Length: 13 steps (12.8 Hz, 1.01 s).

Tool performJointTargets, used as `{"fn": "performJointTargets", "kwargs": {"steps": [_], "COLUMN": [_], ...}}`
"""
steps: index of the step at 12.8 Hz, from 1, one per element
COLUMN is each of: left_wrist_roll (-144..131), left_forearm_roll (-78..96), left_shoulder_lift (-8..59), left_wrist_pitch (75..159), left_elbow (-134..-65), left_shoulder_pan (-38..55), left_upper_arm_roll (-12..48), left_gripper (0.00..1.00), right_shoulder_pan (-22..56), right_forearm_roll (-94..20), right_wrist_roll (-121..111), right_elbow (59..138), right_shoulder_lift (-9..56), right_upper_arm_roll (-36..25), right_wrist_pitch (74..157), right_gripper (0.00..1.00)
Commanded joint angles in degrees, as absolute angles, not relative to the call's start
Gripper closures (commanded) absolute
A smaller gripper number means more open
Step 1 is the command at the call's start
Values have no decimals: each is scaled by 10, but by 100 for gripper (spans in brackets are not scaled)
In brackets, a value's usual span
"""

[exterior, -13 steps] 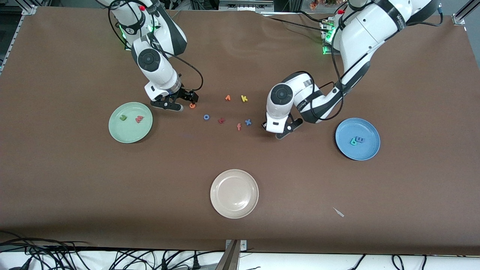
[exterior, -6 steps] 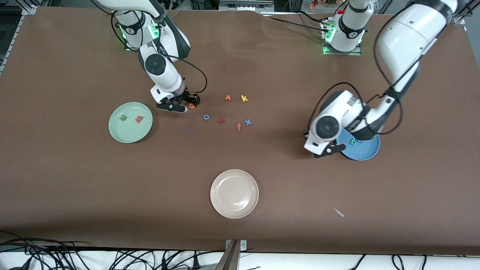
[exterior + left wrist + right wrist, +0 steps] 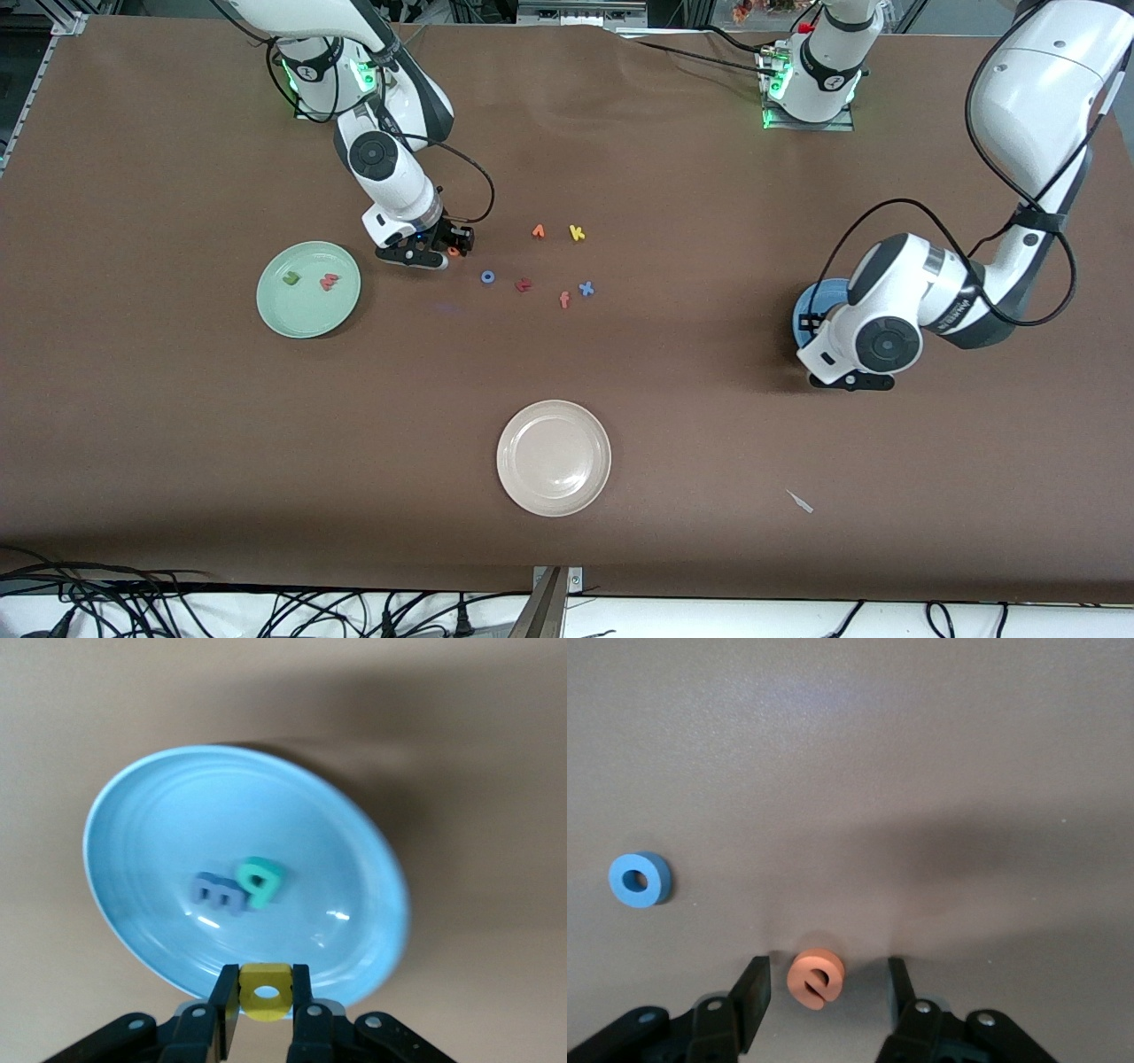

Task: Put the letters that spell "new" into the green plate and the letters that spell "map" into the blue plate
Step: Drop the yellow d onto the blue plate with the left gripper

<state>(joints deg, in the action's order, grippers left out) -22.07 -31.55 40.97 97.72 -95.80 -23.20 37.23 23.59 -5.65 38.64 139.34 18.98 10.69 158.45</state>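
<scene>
The green plate (image 3: 301,312) holds the green "n" (image 3: 290,277) and the salmon "w" (image 3: 329,282). The orange "e" (image 3: 815,977) lies flat on the table between the fingers of my right gripper (image 3: 826,979). That gripper is open, with a gap on each side of the letter. My left gripper (image 3: 266,979) is shut on the yellow "p" (image 3: 251,992) and hangs over the rim of the blue plate (image 3: 177,815). In that plate lie the blue "m" (image 3: 215,893) and the teal "a" (image 3: 260,881). In the front view the left arm hides most of the blue plate (image 3: 808,306).
Loose letters lie mid-table beside the right gripper: a blue "o" (image 3: 488,276), a dark red letter (image 3: 524,284), a salmon "f" (image 3: 564,300), a blue "x" (image 3: 586,288), an orange letter (image 3: 538,231) and a yellow "y" (image 3: 577,233). A beige plate (image 3: 554,457) sits nearer the front camera.
My left arm has swung from the middle of the table to the blue plate. My right gripper has settled around the orange "e" and its fingers have drawn closer together.
</scene>
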Motion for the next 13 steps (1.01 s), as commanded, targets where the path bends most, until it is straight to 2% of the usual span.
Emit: {"fn": "performJointTargets", "kwargs": {"steps": [1,2,4,6,8,10,13], "left_wrist_roll": [-157,-156,-156,-156,-158,-156,-152], "left_forearm_roll": [-326,-321,-288,-269,-270,-273,-267], "left_shoulder_lift": [417,417,413,412,410,408,407], "left_wrist_pitch": [969,969,949,921,911,906,895], "left_elbow": [-952,-949,-912,-890,-884,-873,-858], "left_shoulder_pan": [-232,-232,-248,-262,-273,-293,-316], "left_upper_arm_roll": [359,355,355,354,354,355,357], "left_gripper": [52,1,0,0,0,0,0], "right_shoulder_pan": [242,243,243,243,243,242,242], "right_forearm_roll": [-47,-46,-46,-46,-46,-45,-44], "right_wrist_roll": [396,396,396,394,388,383,268], "right_elbow": [1393,1393,1393,1393,1393,1386,1386], "right_shoulder_lift": [195,196,196,195,172,126,55], "right_upper_arm_roll": [104,104,104,104,102,88,14], "right_wrist_pitch": [1594,1594,1594,1593,1582,1516,1415], "right_gripper": [51,61,82,91,92,92,91]}}
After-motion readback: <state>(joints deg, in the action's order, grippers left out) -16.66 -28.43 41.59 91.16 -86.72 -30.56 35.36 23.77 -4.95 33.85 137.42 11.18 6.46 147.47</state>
